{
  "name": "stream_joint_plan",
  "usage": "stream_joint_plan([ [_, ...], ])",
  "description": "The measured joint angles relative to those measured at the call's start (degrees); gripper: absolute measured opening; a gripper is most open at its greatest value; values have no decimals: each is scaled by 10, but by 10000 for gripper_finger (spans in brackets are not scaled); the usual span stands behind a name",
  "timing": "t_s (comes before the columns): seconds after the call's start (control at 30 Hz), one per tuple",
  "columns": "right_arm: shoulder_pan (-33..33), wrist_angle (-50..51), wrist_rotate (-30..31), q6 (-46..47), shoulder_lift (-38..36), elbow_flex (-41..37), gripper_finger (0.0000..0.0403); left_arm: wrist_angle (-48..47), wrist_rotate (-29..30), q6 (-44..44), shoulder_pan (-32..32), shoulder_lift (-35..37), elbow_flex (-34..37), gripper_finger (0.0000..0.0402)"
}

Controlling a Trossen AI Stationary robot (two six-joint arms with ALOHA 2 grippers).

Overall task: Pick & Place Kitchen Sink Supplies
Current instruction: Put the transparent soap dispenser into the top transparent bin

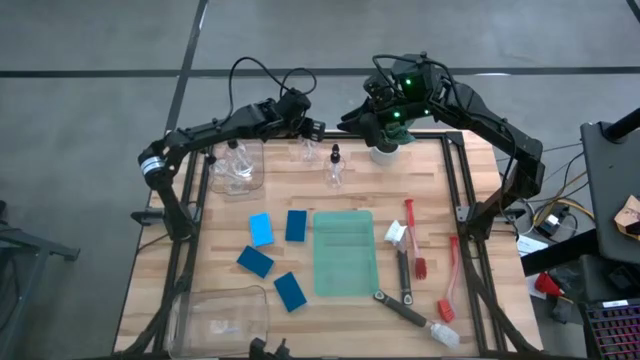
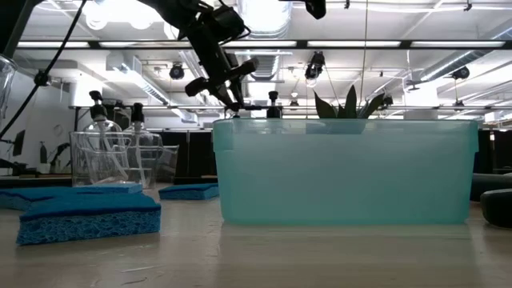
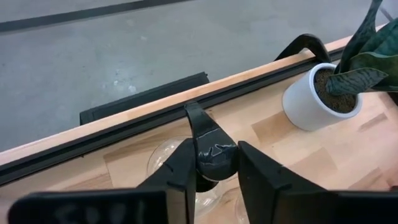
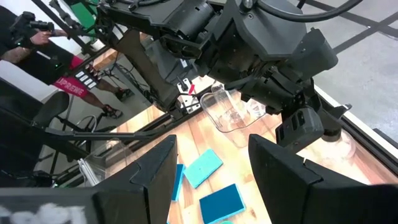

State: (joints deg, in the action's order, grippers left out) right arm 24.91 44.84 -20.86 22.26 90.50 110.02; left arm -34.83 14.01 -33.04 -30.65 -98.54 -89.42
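Observation:
My left gripper (image 1: 306,135) is at the table's far edge, shut on the black top of a small clear bottle (image 1: 305,152). A second bottle (image 1: 335,166) stands just to its right. More bottles stand in a clear bin (image 1: 238,168) at the far left. Several blue sponges (image 1: 260,229) lie left of the green bin (image 1: 345,252). Red and black brushes (image 1: 420,262) lie to its right. My right gripper (image 4: 211,186) is open and empty, held above the potted plant (image 1: 384,150). My left gripper pinches the bottle's black pump top (image 3: 214,163) between its two fingers (image 3: 180,174), one on each side. The fingers come from above, slanting down. The bottle is upright below them, its clear body (image 3: 163,163) over the wood. I cannot tell whether its base is on the table.
The white-potted plant (image 3: 320,93) stands to the right of the held bottle, by the far rail (image 3: 155,115). Another clear bin (image 1: 225,318) sits at the near left. A person (image 4: 43,43) shows in the room beyond the table.

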Motion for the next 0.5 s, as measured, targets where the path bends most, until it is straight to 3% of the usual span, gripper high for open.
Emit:
stream_joint_plan([
  [0.3, 0, 0, 0, -2, 0, 0, 194, -20, -13, 17, 0, 3, -2, 104],
  [0.5, 0, 0, 0, -4, 0, 0, 194, -48, -26, 28, -1, 9, -10, 81],
])
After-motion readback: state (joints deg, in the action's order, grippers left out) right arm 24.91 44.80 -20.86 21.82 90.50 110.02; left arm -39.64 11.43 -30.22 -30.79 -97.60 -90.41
